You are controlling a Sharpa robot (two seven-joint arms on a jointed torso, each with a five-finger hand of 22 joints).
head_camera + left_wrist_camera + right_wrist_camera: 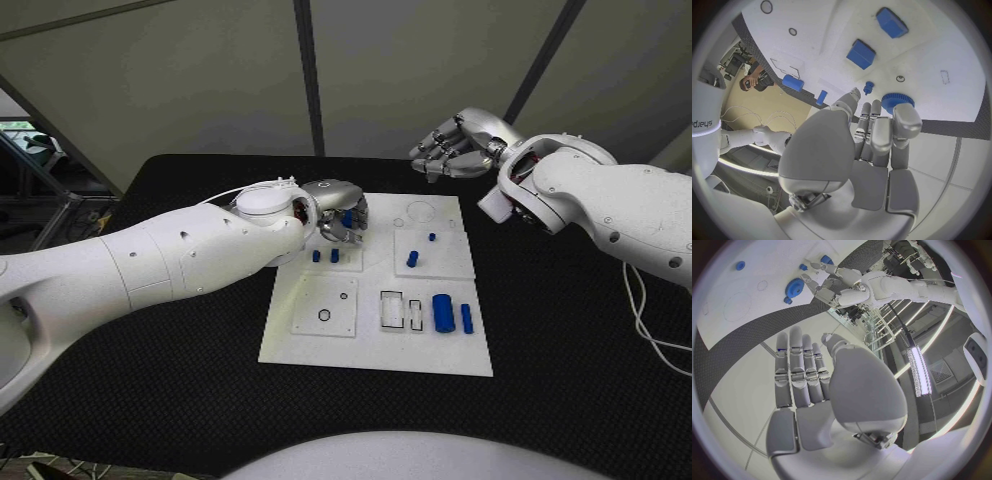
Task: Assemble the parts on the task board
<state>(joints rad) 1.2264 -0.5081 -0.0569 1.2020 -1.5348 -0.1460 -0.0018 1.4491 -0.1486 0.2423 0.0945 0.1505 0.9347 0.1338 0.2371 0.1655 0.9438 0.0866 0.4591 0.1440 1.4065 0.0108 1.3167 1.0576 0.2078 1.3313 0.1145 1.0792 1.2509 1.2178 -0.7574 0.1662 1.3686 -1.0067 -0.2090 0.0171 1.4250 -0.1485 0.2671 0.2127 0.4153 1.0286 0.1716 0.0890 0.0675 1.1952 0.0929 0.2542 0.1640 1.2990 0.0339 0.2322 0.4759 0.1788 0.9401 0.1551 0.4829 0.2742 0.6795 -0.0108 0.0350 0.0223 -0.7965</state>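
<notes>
One blue gear sits at the fingertips of the left hand, not yet pinched; right hand curled, empty.

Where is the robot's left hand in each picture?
Head view: the left hand is over the far left part of the task board.
Left wrist view: it takes up the middle, fingertips by the blue gear.
Right wrist view: small and far off, beside that gear.
Shared landmark: the white task board under it.

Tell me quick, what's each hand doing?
Left hand: over the task board, fingers touching a blue gear; grip not yet closed.
Right hand: open, holding nothing.
</notes>
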